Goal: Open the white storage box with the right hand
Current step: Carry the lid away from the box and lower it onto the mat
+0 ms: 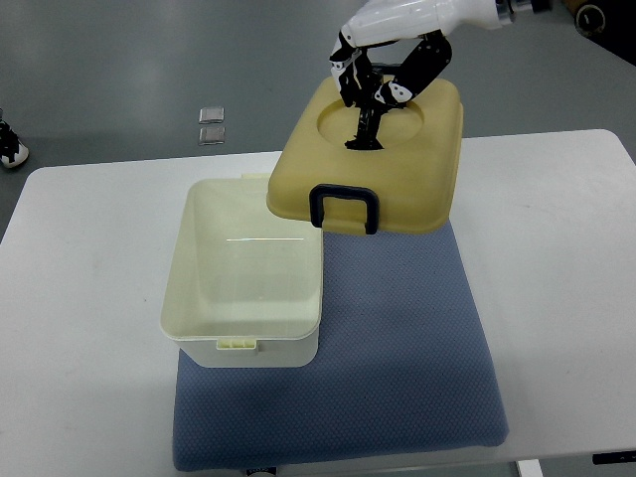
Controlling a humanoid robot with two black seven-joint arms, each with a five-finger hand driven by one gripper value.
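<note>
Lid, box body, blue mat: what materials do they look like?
Lid: looks like moulded hard plastic, matte yellow, with a crisp circular recess and a dark clip. It is held up by the right hand.
Box: likely glossy cream plastic; light glints off its inside floor.
Mat: probably woven fabric or foam, with a dotted texture and soft edges.

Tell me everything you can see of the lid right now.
The lid is yellow, smooth plastic by its look, squarish with rounded corners, a round recess on top and a dark clasp on its near edge. It is off the box, held tilted above the blue mat by the right hand, whose fingers grip inside the recess.
</note>
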